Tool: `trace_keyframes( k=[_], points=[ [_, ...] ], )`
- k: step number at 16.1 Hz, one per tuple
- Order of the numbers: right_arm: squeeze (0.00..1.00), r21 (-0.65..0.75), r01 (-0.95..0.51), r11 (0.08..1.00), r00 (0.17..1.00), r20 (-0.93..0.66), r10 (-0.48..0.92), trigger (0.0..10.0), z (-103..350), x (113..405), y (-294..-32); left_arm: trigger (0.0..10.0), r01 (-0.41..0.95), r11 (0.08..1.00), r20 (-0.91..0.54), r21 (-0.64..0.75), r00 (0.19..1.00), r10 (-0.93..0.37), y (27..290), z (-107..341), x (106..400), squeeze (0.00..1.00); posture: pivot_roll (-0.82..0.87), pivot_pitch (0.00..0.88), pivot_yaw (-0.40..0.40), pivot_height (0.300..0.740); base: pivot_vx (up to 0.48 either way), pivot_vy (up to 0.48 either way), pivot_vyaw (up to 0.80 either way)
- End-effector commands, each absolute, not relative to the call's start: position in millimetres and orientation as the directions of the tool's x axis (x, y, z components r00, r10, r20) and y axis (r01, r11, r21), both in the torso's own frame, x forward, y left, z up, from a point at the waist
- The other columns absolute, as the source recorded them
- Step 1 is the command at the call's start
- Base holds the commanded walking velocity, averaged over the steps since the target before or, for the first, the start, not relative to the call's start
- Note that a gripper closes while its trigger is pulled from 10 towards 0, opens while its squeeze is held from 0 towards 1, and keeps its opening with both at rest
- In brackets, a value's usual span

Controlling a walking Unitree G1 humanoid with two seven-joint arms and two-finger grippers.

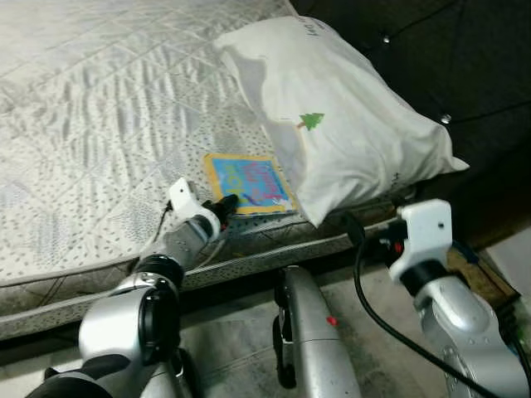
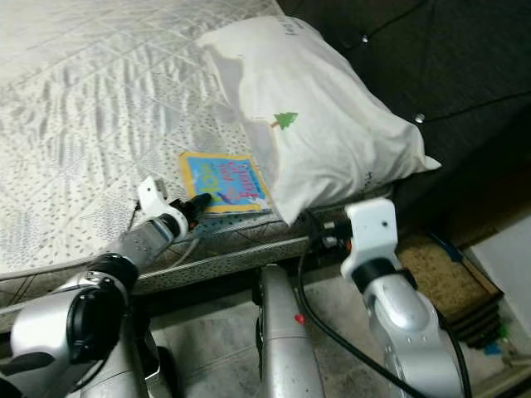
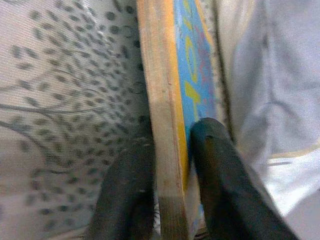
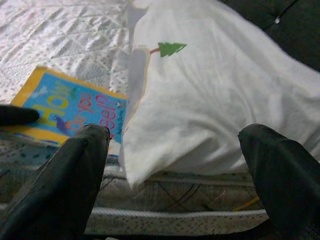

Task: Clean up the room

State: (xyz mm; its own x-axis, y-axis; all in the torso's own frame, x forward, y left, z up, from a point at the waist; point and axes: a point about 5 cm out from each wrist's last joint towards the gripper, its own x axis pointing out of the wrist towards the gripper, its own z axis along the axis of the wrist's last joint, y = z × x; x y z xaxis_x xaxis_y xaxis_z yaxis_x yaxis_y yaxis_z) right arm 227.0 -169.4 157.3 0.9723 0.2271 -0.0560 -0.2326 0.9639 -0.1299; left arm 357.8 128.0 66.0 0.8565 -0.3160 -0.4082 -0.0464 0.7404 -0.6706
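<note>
A thin book (image 1: pixel 247 184) with a blue cover and yellow border lies flat on the quilted mattress (image 1: pixel 99 124), its far side beside a white pillow (image 1: pixel 340 124) printed with a small green tree. My left gripper (image 1: pixel 226 203) is shut on the book's near corner; in the left wrist view its fingers (image 3: pixel 220 170) pinch the book's edge (image 3: pixel 167 125) from both sides. My right gripper (image 4: pixel 175 170) hovers open off the bed's edge, facing the pillow (image 4: pixel 215 100), with the book (image 4: pixel 70 107) to one side.
A dark tufted headboard (image 1: pixel 448 58) rises behind the pillow. The mattress side (image 1: pixel 274 249) runs across in front of me. A brown mat and dark frame (image 2: pixel 440 265) sit on the floor at the right, below the headboard.
</note>
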Motion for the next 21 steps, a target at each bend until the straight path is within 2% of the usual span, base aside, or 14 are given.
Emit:
trace_keyframes(
  k=[1, 4, 7, 10, 13, 16, 19, 21],
  points=[
    [0.00, -0.126, -0.231, 0.965, 0.972, -0.072, 0.223, 10.0, 155, 227, -171, 10.0, -0.039, 0.779, -0.425, -0.625, 0.855, -0.298, 130, 70, 361, 1.00, -0.38, 0.178, -0.121, 0.536, 0.000, 0.000, 0.00],
    [0.00, -0.106, -0.237, 0.966, 0.971, -0.047, 0.233, 10.0, 154, 238, -163, 10.0, -0.070, 0.883, -0.488, -0.464, 0.852, -0.189, 161, 72, 363, 1.00, -0.34, 0.152, -0.098, 0.536, 0.000, 0.000, 0.00],
    [0.00, -0.097, -0.234, 0.967, 0.972, -0.031, 0.232, 10.0, 154, 246, -160, 10.0, -0.074, 0.926, -0.509, -0.371, 0.850, -0.136, 176, 75, 364, 1.00, -0.32, 0.137, -0.087, 0.536, 0.000, 0.000, 0.00],
    [0.00, -0.075, -0.243, 0.967, 0.970, -0.002, 0.243, 10.0, 151, 260, -152, 10.0, -0.083, 0.937, -0.496, -0.339, 0.862, -0.103, 185, 84, 369, 1.00, -0.26, 0.097, -0.067, 0.536, 0.000, 0.000, 0.00],
    [0.00, -0.017, -0.257, 0.966, 0.966, 0.042, 0.257, 10.0, 151, 280, -136, 10.0, -0.129, 0.936, -0.416, -0.328, 0.909, -0.020, 203, 98, 374, 1.00, -0.18, 0.057, -0.049, 0.536, 0.000, 0.000, 0.00],
    [0.00, 0.044, -0.267, 0.963, 0.963, 0.054, 0.265, 10.0, 148, 297, -123, 10.0, -0.147, 0.946, -0.343, -0.288, 0.938, 0.041, 221, 95, 366, 1.00, -0.10, 0.027, -0.062, 0.536, 0.000, 0.000, 0.00],
    [0.00, 0.030, -0.289, 0.957, 0.956, 0.058, 0.287, 10.0, 141, 311, -113, 10.0, -0.137, 0.979, -0.138, -0.150, 0.984, 0.117, 231, 102, 331, 1.00, -0.02, 0.000, -0.065, 0.536, 0.000, 0.000, 0.00],
    [0.00, 0.033, -0.257, 0.966, 0.966, 0.046, 0.256, 10.0, 133, 318, -113, 10.0, -0.082, 0.996, -0.041, -0.042, 0.996, 0.080, 216, 106, 308, 1.00, 0.01, 0.000, -0.064, 0.536, 0.000, 0.000, 0.00]
  ],
)
